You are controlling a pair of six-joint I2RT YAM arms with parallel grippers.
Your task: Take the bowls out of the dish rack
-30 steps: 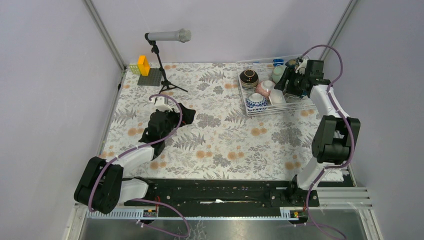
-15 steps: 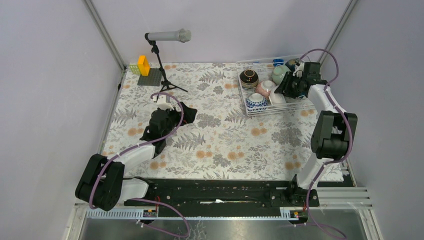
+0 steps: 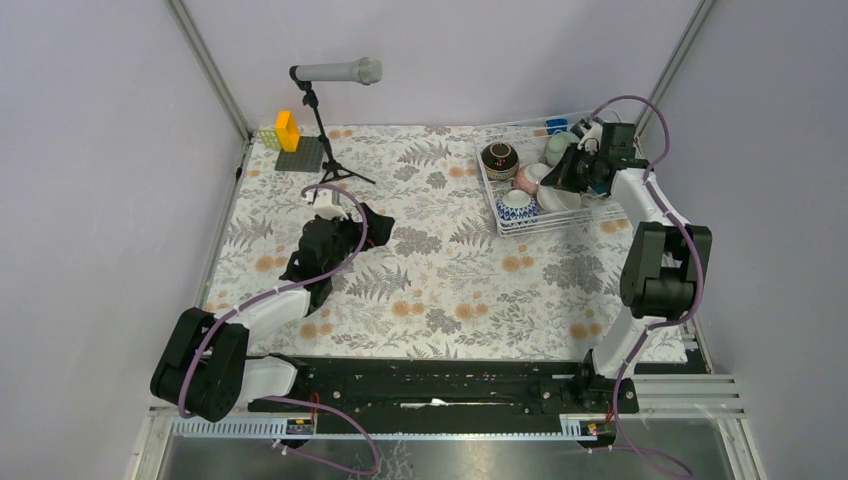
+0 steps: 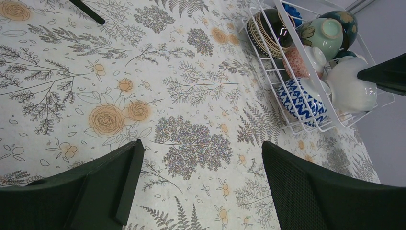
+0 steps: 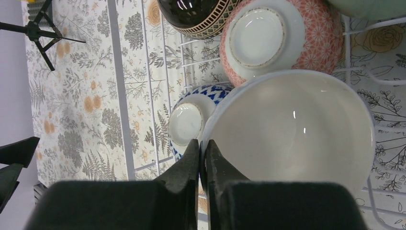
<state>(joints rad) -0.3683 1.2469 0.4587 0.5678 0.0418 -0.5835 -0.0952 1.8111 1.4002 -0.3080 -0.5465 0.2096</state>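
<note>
My right gripper (image 5: 202, 143): pressed together on the left rim of the white bowl (image 5: 292, 129), one finger inside the hollow and one outside.
My left gripper (image 4: 202, 146): spread wide, holding nothing, above the floral tablecloth (image 4: 191, 86) at the left of the top view.
White bowl, facing: tipped up on its edge, its hollow turned to my right wrist camera.
White bowl, look: plain glossy white inside, round, with a thin rim.
White bowl, place: in the dish rack (image 5: 119, 96), at the upper right of the top view.
Dish rack, long axis: left to right in the top view, the right end a little higher in the frame.
Neighbours: the pink bowl (image 5: 287, 38) lies just above the white one, showing its foot ring; the blue-and-white bowl (image 5: 189, 122) sits at its left, foot ring also towards me; the dark brown bowl (image 5: 196, 14) is at the top edge.
Further back: the mint green bowl (image 4: 325, 31) and the teal bowl (image 4: 347, 21) are in the rack's far part.
</note>
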